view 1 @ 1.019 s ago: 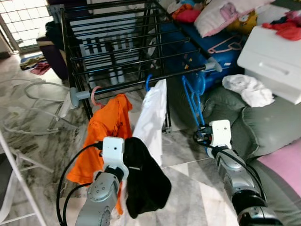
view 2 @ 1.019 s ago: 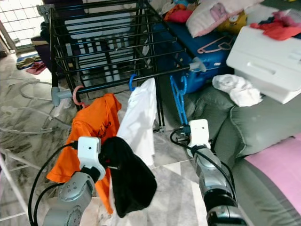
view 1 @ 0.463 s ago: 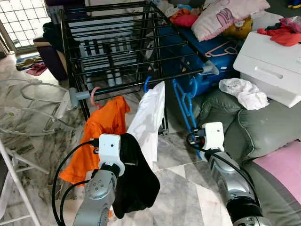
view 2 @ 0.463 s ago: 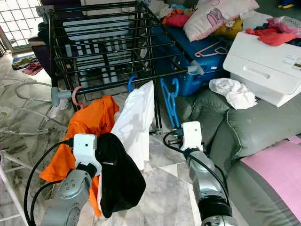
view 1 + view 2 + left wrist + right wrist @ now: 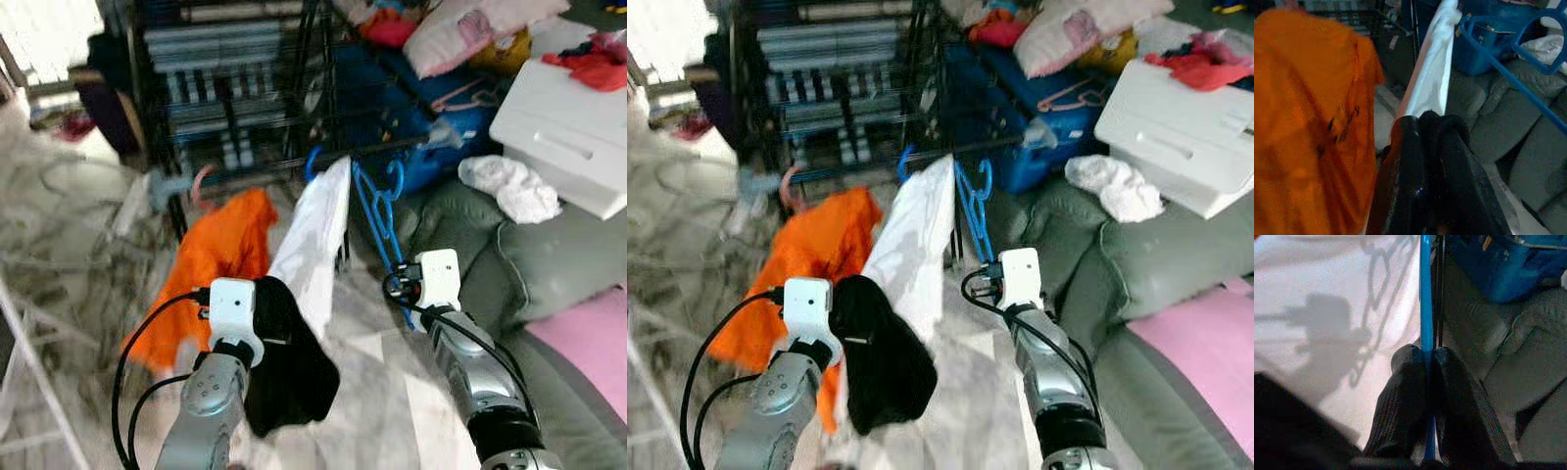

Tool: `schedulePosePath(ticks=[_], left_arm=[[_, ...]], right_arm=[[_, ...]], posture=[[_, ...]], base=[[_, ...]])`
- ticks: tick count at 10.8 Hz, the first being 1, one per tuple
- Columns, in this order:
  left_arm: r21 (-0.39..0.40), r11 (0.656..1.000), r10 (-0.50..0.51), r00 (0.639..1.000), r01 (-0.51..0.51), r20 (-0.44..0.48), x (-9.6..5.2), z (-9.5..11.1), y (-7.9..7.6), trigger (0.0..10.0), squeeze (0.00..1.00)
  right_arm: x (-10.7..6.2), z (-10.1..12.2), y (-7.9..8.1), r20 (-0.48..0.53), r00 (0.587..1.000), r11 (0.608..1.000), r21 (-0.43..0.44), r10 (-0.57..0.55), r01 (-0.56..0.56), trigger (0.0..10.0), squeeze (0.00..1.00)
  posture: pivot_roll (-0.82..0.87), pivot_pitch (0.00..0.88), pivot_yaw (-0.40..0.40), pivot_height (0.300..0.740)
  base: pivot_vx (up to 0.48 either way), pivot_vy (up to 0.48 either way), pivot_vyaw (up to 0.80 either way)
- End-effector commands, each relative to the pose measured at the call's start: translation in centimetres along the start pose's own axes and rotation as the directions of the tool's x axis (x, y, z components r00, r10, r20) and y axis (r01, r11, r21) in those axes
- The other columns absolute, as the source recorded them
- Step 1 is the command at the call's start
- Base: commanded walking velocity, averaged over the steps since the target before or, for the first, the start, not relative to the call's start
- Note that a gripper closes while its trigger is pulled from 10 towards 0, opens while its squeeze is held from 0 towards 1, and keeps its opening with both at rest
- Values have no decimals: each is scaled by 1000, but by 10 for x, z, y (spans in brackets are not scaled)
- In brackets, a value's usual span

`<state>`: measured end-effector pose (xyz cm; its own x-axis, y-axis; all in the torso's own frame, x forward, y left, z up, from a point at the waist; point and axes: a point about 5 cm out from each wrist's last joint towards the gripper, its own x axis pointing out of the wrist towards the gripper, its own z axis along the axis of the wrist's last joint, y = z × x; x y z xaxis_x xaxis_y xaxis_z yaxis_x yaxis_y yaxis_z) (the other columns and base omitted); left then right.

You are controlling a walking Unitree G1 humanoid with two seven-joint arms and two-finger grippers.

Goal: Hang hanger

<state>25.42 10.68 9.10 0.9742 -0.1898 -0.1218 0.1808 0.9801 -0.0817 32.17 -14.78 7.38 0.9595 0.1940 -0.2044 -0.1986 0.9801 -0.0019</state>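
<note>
Left eye view: the right end effector (image 5: 404,286) sits low in front of the drying rack (image 5: 245,88), w/ the blue hanger (image 5: 384,211) rising from it toward the rack's front rail; hook end is up near the rail, just beside the white shirt (image 5: 312,245), but blur hides whether it's over the bar. The left end effector (image 5: 257,315) carries a black garment (image 5: 292,367) in front of the orange shirt (image 5: 220,255). Grey sofa (image 5: 549,264) to the right.

Right eye view: same layout. White storage box (image 5: 1176,108) sits above the sofa, blue suitcase (image 5: 1058,127) behind the rack.

Left wrist view: the fingers are wrapped in black cloth; can't tell if they're apart or together under it, though the garment plainly hangs from them. Orange shirt on one side, white shirt and blue hanger beyond.

Right wrist view: both fingertips (image 5: 1405,396) are pressed together on the hanger's thin blue bar, clamped tight.

To do this step well, IMO: keep the grip firm, lift so the hook clears the rail, then lower it onto a free stretch between the white shirt and the rail's end cap, w/o snagging the shirt. Let go only once the hook bears weight.

Vs 0.5 s ago: the whole picture has gone blurred and shifted, so the camera is moving; right end effector and hanger have moved left along the rack, toward the white shirt.
</note>
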Motion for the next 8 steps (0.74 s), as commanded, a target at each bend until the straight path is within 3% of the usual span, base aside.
schedulePosePath(ticks=[1,8], left_arm=[[6,1000,16,999,-16,32,-2,7,1,10000,0],[24,999,23,999,-23,27,-1,7,4,10000,0]], right_arm=[[-1,6,0,25,1000,1000,4,-4,4,10000,0],[2,9,3,16,1000,1000,11,3,-3,10000,0]], posture=[[24,0,-40,740],[32,0,-37,740]], base=[[-368,0,0],[-373,0,0]])
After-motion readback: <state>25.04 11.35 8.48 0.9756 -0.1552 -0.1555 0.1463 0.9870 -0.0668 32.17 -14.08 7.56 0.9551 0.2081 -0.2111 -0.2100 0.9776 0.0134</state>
